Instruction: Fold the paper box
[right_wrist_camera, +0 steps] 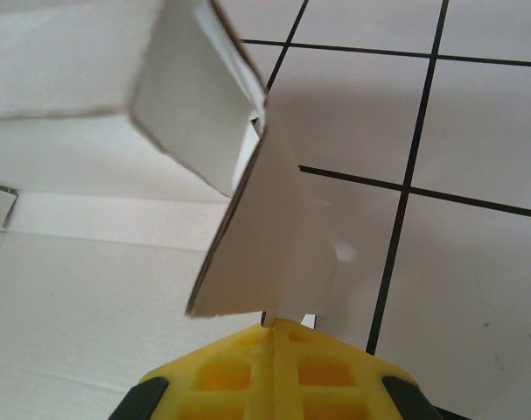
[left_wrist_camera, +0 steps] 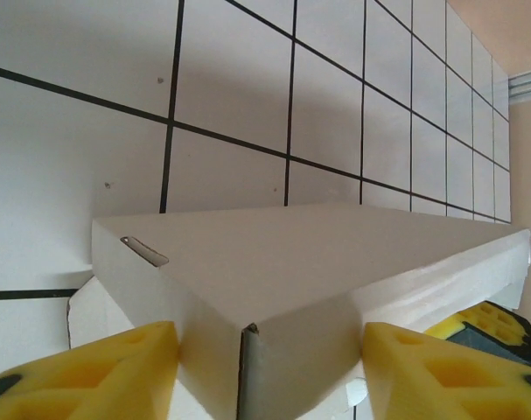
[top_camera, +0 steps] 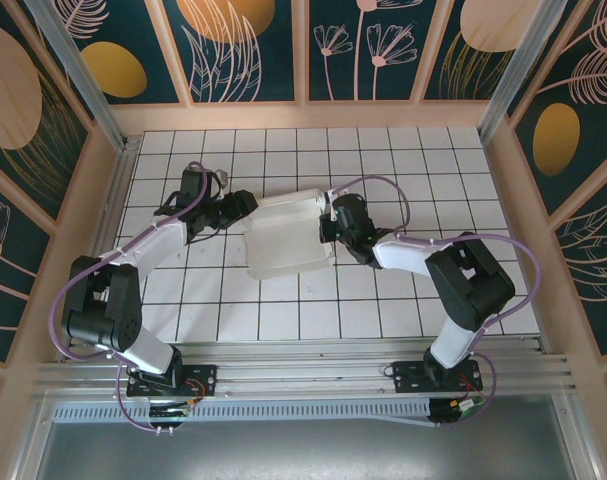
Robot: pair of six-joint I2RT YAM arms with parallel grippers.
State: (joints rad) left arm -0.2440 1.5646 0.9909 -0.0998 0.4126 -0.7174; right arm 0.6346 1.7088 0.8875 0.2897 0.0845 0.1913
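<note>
The paper box (top_camera: 288, 240) lies in the middle of the table (top_camera: 383, 300), between the two arms, with its panels partly raised. In the top view the box is one pale shape and its folds are hard to separate.

The right wrist view looks into the box from its right side: a flat white bottom panel, a raised side wall (right_wrist_camera: 191, 105) and one flap (right_wrist_camera: 265, 236) that stands tilted. The lower edge of the flap meets the tips of the right gripper (top_camera: 330, 228), whose yellow fingers (right_wrist_camera: 239, 372) are pressed together, so the flap appears pinched between them.

The left wrist view shows the other side: a closed corner of the box with a small slot (left_wrist_camera: 145, 251) cut in its top panel. The left gripper (left_wrist_camera: 265, 376) has its fingers (left_wrist_camera: 99, 367) apart, one at each side of this corner. Whether they press on the cardboard, I cannot tell, because the fingers are cut off by the picture's edge.
</note>
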